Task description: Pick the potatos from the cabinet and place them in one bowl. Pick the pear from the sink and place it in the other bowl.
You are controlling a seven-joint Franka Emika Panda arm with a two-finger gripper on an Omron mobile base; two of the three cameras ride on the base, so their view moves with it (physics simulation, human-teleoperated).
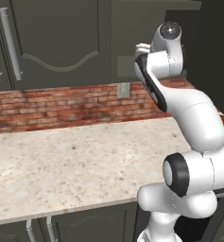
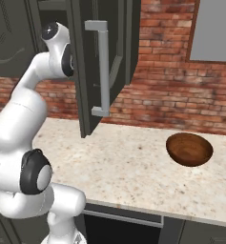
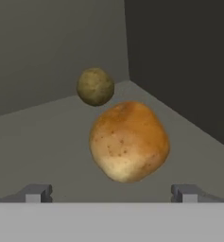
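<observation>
Golden-tan potato (image 3: 129,142) just beyond open pincer (image 3: 111,193)

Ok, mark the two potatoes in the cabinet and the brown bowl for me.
golden-tan potato (image 3: 128,141), hand view, middle of its speckled skin.
olive-brown potato (image 3: 95,86), hand view, centre of its rounded face, further back on the shelf.
dark-brown bowl (image 2: 183,158), right base view, glossy outer wall just below the near rim.

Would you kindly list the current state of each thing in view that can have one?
cabinet door: swung open over the counter.
golden-tan potato: lying loose on the cabinet floor, ungripped, nearest the claw.
olive-brown potato: lying farther back, near the corner, untouched.
claw: open, tips apart, holding nothing.
dark-brown bowl: upright on the counter, empty.
</observation>
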